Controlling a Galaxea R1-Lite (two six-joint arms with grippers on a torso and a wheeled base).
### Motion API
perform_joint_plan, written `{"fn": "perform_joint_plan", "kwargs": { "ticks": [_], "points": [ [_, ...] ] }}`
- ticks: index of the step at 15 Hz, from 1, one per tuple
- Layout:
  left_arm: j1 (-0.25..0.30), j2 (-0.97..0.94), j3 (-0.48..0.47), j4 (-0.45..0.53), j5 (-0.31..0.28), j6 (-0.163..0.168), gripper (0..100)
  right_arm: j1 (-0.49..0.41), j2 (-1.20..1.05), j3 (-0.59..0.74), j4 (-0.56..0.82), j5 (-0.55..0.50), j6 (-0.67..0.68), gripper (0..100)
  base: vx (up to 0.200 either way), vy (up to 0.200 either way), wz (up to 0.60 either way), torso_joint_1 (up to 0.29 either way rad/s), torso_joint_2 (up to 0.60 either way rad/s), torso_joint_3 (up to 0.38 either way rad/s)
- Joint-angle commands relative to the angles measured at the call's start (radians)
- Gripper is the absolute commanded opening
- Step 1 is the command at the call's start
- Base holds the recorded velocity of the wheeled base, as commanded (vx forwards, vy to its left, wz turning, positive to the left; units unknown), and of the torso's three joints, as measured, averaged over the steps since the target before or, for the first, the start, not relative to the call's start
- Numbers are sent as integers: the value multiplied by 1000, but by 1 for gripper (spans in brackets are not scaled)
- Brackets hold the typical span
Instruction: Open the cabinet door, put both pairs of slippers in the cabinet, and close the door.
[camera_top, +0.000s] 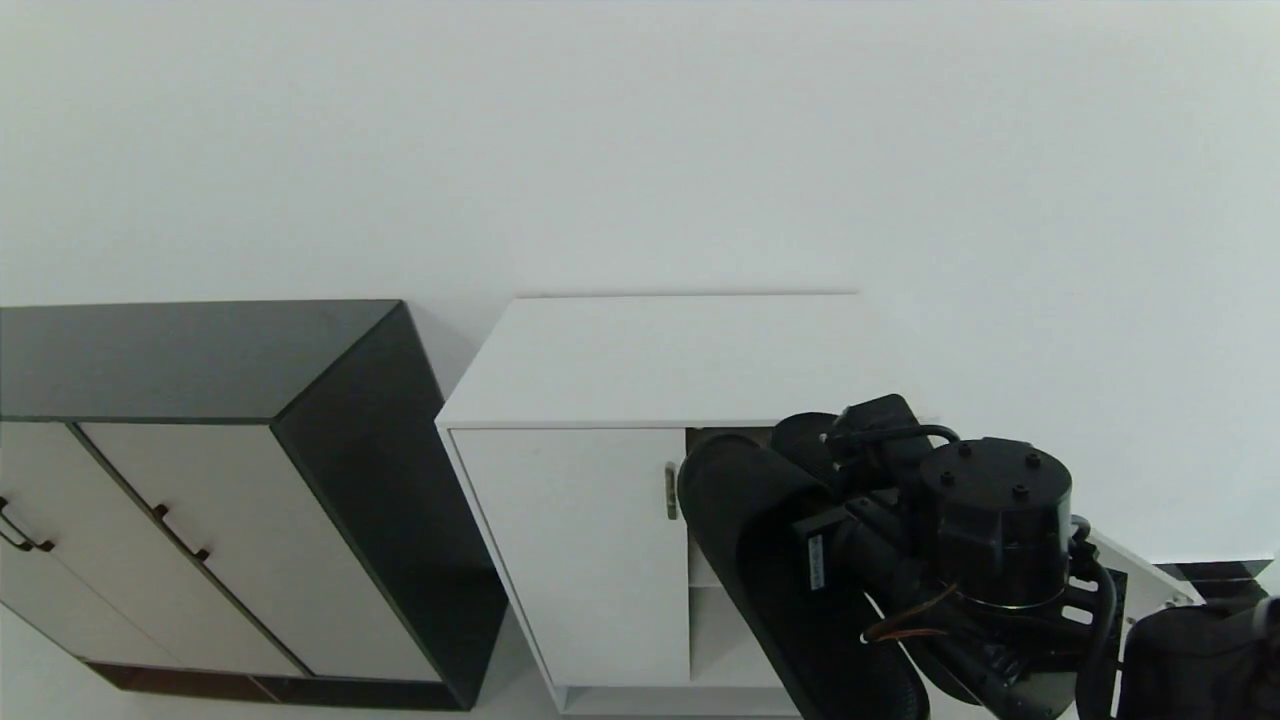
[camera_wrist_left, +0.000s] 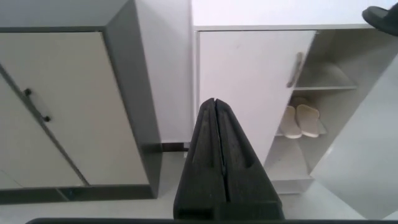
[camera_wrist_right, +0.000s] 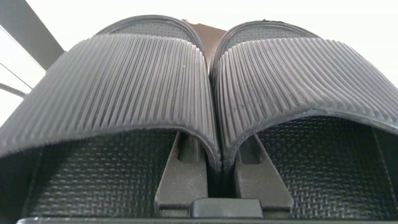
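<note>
Right wrist view: a pair of black ribbed rubber slippers (camera_wrist_right: 211, 81) is seen pressed side by side. Their inner walls are pinched together by the right gripper (camera_wrist_right: 216, 162), with one finger set inside each slipper. In the head view the pair is held before the open right half of a white two-door cabinet (camera_top: 660, 360), whose left door (camera_top: 580, 550) is shut. Much of the interior is hidden by the arm. A small white label (camera_top: 815, 560) on that arm carries print too small to be read. In the left wrist view a pair of white slippers (camera_wrist_left: 301, 120) is seen on the shelf under the topmost one. The left gripper (camera_wrist_left: 214, 112) is closed on nothing. A black cabinet with beige doors (camera_top: 200, 500) stands just beside, cut off at the frame edge.
</note>
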Motion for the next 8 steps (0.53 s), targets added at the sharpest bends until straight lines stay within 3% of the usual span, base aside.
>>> {"fn": "perform_joint_plan", "kwargs": {
  "ticks": [1,8],
  "points": [
    [0,1,0,0,0,0,0,-7,-3,16,-5,1,-25,0,0,-200,0,2,2,2],
    [0,1,0,0,0,0,0,-8,0,25,-19,3,-33,0,0,0,0,0,0,0]
  ]
}}
